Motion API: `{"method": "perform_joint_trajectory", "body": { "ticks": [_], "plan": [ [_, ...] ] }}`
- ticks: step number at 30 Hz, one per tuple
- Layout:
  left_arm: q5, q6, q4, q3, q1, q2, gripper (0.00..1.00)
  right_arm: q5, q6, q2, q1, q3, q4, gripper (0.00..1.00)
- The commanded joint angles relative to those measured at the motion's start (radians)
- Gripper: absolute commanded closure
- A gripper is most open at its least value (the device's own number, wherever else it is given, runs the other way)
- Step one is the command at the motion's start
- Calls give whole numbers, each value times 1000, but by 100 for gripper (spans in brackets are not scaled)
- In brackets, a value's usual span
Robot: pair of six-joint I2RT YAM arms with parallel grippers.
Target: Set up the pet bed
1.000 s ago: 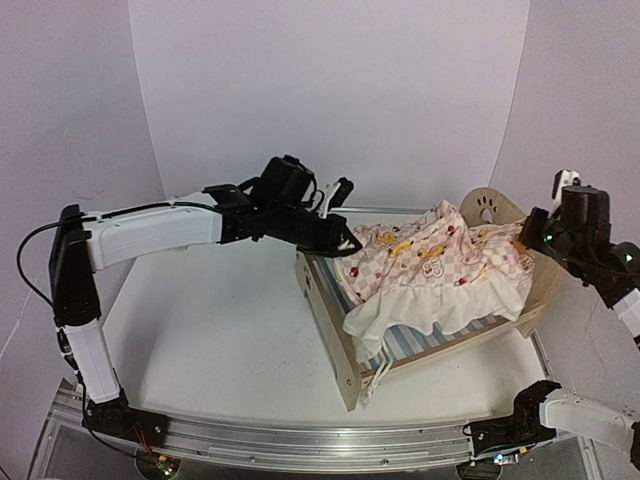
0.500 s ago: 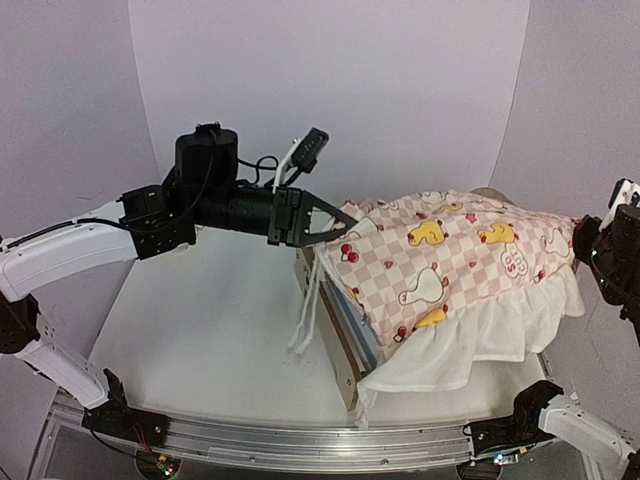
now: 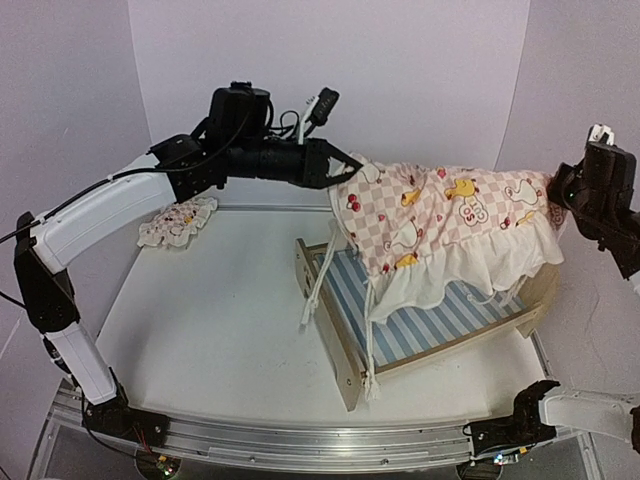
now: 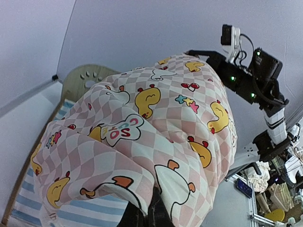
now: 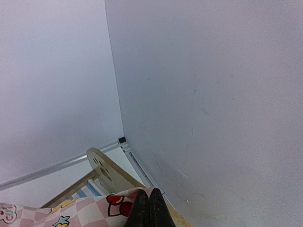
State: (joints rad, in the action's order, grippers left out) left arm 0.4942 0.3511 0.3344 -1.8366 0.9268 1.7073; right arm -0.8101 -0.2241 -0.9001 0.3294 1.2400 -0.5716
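Left claw [image 3: 346, 172]: jaws pinched tight on one corner of the pink checkered duck-print cover [image 3: 440, 215]. In the left wrist view the fabric bunches right over the fingertips [image 4: 152, 213].

Right claw [image 3: 556, 190]: closed down on the opposite corner. The right wrist view shows the dark fingers [image 5: 150, 209] pressed together with the checkered edge between them.

The cover hangs stretched between the two claws, in the air, its white ruffle drooping along the near edge. White ties [image 3: 316, 290] dangle from the left end.

The pet bed [image 3: 338, 335] stands on the surface [image 3: 210, 330], right of centre, directly under the cover. Its striped base [image 3: 430, 325] is exposed, and its headboard [image 5: 105, 169] is at the far right end.

A small ruffled pillow [image 3: 178, 222] lies at far left, well apart from the bed.
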Motion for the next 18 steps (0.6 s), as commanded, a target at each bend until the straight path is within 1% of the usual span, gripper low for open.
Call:
{"method": "perform_joint_trajectory", "body": {
  "ticks": [1, 3, 5, 7, 9, 11, 13, 16, 18],
  "plan": [
    [71, -36, -30, -40, -3, -72, 100, -58, 48, 82, -9, 6, 84, 100],
    [89, 30, -100, 85, -2, -85, 100, -46, 31, 106, -9, -71, 76, 100],
    [106, 84, -157, 221, 0, -75, 100, -16, -48, 132, -9, -173, 14, 100],
    [88, 164, -204, 349, 1, -46, 100, 16, -125, 136, -10, -278, -38, 100],
    [128, 240, -248, 425, 7, 3, 100, 6, -163, 115, -17, -334, -96, 100],
    [112, 253, -251, 456, 16, 22, 100, 28, -177, 71, -40, -325, -112, 100],
    [78, 237, -251, 462, 17, 19, 100, 58, -174, -9, -62, -282, -117, 100],
    [45, 199, -211, 410, 7, 25, 100, 32, -152, -182, -109, -228, -96, 100],
    [25, 188, -190, 376, 4, 35, 100, 0, -132, -268, -129, -208, -54, 100]
  ]
}}
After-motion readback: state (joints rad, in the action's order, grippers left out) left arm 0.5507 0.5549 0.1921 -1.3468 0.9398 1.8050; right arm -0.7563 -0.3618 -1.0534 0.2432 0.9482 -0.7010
